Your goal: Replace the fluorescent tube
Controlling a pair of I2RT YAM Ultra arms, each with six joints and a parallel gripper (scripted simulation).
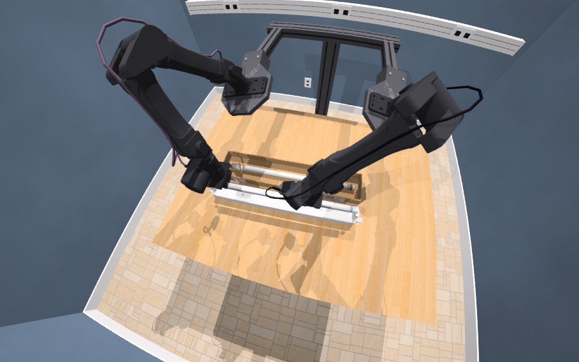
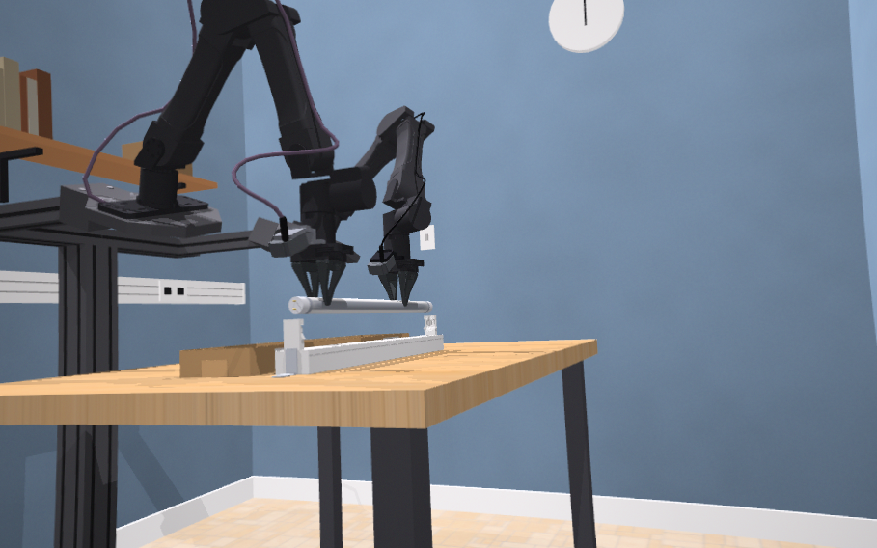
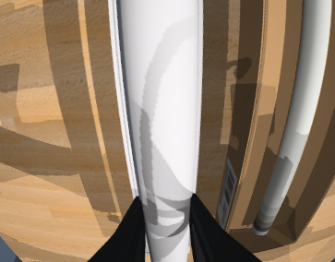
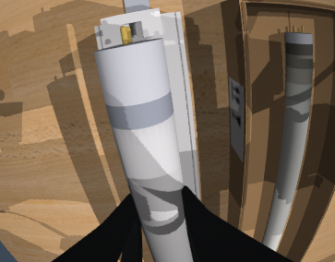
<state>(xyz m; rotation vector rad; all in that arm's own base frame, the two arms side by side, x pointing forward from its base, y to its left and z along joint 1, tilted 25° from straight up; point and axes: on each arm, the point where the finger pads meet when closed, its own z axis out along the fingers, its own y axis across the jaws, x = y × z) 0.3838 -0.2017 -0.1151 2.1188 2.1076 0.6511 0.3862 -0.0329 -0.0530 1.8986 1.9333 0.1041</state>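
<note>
The LED tube (image 1: 336, 206) (image 2: 363, 305) (image 3: 163, 92) (image 4: 147, 152) hangs roughly level above the white light fixture (image 1: 255, 200) (image 2: 367, 352) (image 4: 178, 74), with a gap above both lampholders (image 2: 293, 337) (image 2: 429, 324). Its upper side looks white. My left gripper (image 2: 399, 303) (image 3: 165, 202) is shut on it. My right gripper (image 2: 319, 300) (image 4: 159, 198) is shut on it nearer the end whose gold pin shows over a lampholder (image 4: 142, 29). In the top view the fingertips are hidden. The old fluorescent tube (image 1: 255, 170) (image 3: 316, 69) (image 4: 297, 138) lies inside the carton (image 1: 278, 162) (image 2: 196, 364) (image 3: 273, 46).
The carton sits flat on the bench (image 1: 395, 252) (image 2: 489, 368), parallel to the fixture and close beside it, on the side toward the arm bases. Both arms reach over the carton. The bench edge is well away from both in the top view.
</note>
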